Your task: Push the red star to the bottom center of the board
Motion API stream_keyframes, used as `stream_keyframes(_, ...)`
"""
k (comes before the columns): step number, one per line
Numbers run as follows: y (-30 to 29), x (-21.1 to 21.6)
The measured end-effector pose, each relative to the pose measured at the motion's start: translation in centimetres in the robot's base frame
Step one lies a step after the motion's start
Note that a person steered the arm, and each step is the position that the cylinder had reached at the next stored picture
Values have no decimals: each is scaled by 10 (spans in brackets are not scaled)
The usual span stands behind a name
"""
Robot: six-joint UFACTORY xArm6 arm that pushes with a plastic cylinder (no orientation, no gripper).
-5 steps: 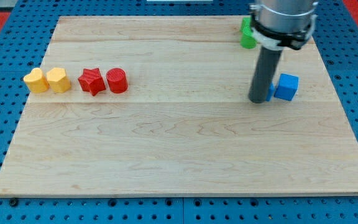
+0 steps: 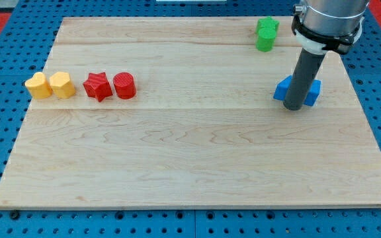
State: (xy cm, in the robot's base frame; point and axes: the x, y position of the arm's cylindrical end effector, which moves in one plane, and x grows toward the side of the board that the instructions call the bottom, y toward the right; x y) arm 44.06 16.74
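Red star-shaped block [image 2: 98, 86] sits unmoved, touching the red cylinder block [image 2: 124, 86] on its right, two yellow blocks [image 2: 50, 85] to its left. Far to the star's right, our tip [image 2: 296, 107] has shifted rightward, now overlapping the blue blocks [image 2: 284, 89]; it grips nothing.

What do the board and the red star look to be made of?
Board: looks like pale wood, with visible grain lines and plank seams, low sheen. Red star: probably moulded or printed plastic, uniform saturated colour, smooth matt faces; can't confirm. My tip is far off at the view's right.
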Motion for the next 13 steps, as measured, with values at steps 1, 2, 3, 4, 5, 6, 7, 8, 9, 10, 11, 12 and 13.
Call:
stream_keyframes(1,-49,0)
stream_keyframes(2,-119,-26)
stream_keyframes(3,-171,-106)
stream_keyframes(4,-252,-122)
stream_keyframes(5,-327,-120)
stream_keyframes(6,-343,-90)
stream_keyframes(7,-310,-51)
stream_keyframes(8,-295,-33)
stream_keyframes(9,-310,-36)
stream_keyframes(10,-331,-50)
stream_keyframes(11,-357,-53)
stream_keyframes(12,-378,-51)
stream_keyframes(13,-390,-42)
